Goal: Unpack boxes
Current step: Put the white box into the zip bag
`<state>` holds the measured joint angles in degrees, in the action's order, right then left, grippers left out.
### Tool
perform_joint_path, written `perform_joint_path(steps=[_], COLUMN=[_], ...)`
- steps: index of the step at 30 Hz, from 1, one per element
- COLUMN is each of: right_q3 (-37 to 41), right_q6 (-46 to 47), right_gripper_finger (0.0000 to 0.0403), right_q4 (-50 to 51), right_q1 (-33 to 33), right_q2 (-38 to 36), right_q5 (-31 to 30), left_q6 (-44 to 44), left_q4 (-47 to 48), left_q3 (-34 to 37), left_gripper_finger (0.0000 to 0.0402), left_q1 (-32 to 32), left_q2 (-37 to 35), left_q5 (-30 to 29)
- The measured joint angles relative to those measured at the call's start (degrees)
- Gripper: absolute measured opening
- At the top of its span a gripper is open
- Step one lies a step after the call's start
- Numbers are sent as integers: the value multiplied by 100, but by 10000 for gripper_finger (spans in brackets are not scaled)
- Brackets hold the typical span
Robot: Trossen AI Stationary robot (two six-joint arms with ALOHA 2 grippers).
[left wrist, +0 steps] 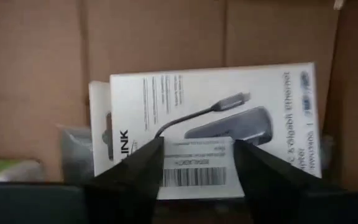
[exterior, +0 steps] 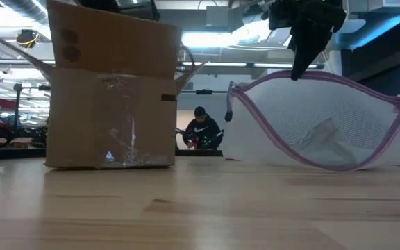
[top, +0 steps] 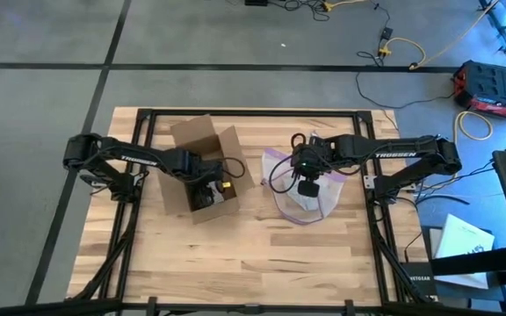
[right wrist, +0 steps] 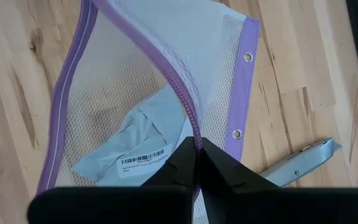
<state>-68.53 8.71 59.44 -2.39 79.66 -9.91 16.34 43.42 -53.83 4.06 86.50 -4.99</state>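
Note:
The brown cardboard box (top: 202,167) stands open on the table's left half, flaps up; the low view shows its taped side (exterior: 110,118). My left gripper (left wrist: 197,171) reaches down into it, open, its fingers in front of a white retail package (left wrist: 229,112) that shows a cable adapter and a barcode label. Whether the fingers touch the package cannot be told. On the right lies a clear mesh bag with a purple zip edge (top: 304,195). It holds a pale grey mailer (right wrist: 135,149). My right gripper (right wrist: 196,149) is shut on the bag. My right gripper pinches the bag's purple zip edge (right wrist: 188,115) between its two fingertips, coming from above and pointing steeply down. That rim is drawn up into a peak (exterior: 297,75) while the bag's bottom (exterior: 325,163) stays on the table.
A grey utility knife (right wrist: 303,162) lies on the wood beside the bag. More packages (left wrist: 73,149) sit in the box behind the white one. A person (exterior: 200,130) crouches in the room beyond the table. Bare wood (top: 262,254) stretches toward the near edge.

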Motion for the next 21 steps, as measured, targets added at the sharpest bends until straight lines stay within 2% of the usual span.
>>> perform_joint_path(steps=[12, 15, 18, 21], right_q3=[0, 0, 0, 0], right_q6=[-2, -2, -2, 82], right_gripper_finger=[0, 0, 0, 0], right_q4=[15, 23, 58, 222], right_q1=[0, -2, 0, 0], right_q2=[0, 0, 0, 0], right_q5=[-4, -6, -2, 41], left_q6=[104, 881, 2114, 3187], left_q4=[646, 1017, 1126, 951], left_q3=[-674, -787, -789, -788], left_gripper_finger=[34, 13, 22, 71], left_q1=[-26, -33, 45, -163], left_q2=[-75, -81, -81, -81], left_q5=[-191, -314, 35, 368])
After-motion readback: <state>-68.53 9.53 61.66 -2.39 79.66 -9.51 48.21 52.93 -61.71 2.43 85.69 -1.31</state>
